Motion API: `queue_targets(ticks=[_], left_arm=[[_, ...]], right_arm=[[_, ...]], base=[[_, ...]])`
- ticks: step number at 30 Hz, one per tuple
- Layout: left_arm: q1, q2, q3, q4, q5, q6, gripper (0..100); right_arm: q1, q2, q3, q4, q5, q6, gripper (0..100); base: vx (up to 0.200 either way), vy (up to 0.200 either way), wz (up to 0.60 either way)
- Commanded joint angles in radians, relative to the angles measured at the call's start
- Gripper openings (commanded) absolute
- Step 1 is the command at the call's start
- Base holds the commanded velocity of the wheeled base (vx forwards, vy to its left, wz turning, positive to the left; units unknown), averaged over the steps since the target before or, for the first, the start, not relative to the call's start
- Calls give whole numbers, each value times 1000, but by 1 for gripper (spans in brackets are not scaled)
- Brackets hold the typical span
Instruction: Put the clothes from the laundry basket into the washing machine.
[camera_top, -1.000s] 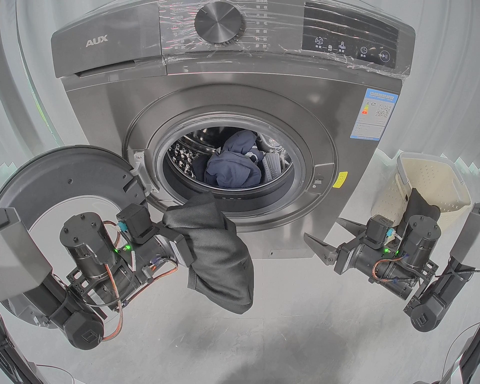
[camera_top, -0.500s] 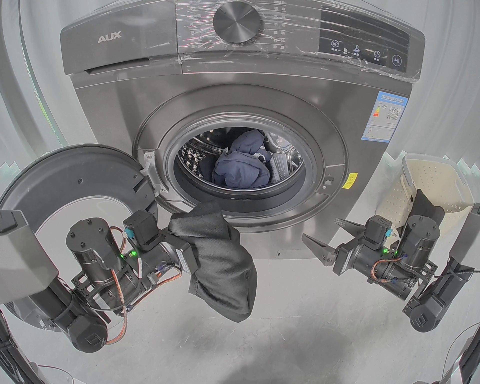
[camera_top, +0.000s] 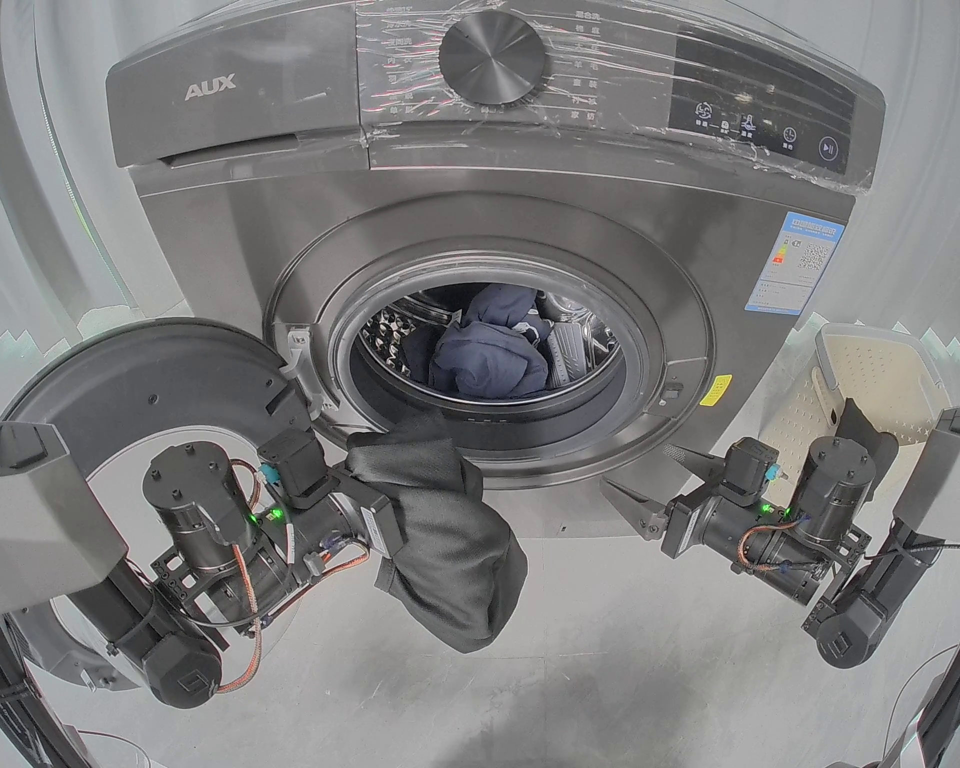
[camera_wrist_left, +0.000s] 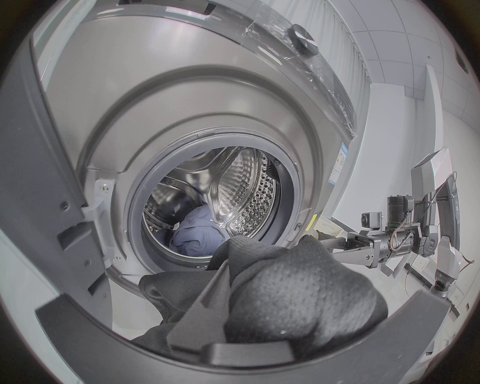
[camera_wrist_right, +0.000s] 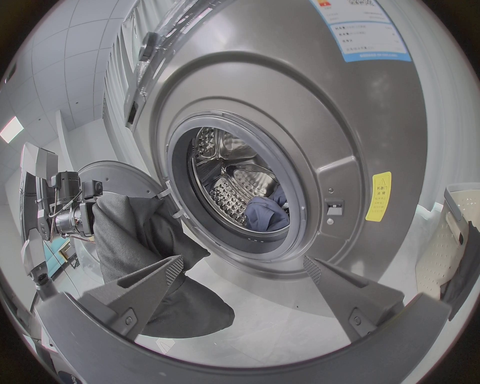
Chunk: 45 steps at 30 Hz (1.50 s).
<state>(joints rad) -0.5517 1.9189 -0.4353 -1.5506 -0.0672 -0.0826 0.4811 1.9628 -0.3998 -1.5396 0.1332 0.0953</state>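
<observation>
While the washing machine (camera_top: 500, 210) stands with its round door (camera_top: 130, 390) swung wide to the robot's left, the left gripper (camera_wrist_left: 220, 320) is clamped on a dark grey garment (camera_top: 450, 540) just below and left of the opening. The garment hangs in a long bundle. Its long axis runs from the upper end, which points at the lower lip of the opening, down to a loose, rounded end above the floor. The upper end lies at the lip, though contact with it cannot be confirmed from this angle. Inside the drum lies a heap of navy blue clothes (camera_top: 490, 355). The right gripper (camera_top: 655, 482) hovers low at the machine's right front corner, its fingers spread apart and holding nothing. Behind it the cream laundry basket (camera_top: 880, 370) stands beside the machine, with a dark cloth (camera_top: 862, 425) draped at its near wall.
</observation>
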Motion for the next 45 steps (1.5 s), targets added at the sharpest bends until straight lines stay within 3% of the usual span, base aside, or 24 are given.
queue_targets(ticks=[1,12,20,27,32,37,45], left_arm=[[-10,3,1,0,1,0,0],[-43,22,-2,-3,4,3,0],[-53,25,9,-2,10,14,0],[-56,37,4,-3,15,14,0],[-77,41,13,-3,15,38,0],[-90,158,-94,-2,23,56,0],[-48,250,-278,0,18,30,0]], right_arm=[[11,2,7,1,0,0,100],[90,1,78,1,14,-6,100],[94,-12,82,1,13,-6,100],[96,-13,84,1,13,-6,100],[149,-45,139,1,11,-9,100],[202,-62,222,1,11,-12,100],[205,-62,236,1,11,-12,100]], base=[[200,0,0],[73,0,0],[0,0,0],[0,-171,0],[0,0,0],[0,0,0],[0,0,0]])
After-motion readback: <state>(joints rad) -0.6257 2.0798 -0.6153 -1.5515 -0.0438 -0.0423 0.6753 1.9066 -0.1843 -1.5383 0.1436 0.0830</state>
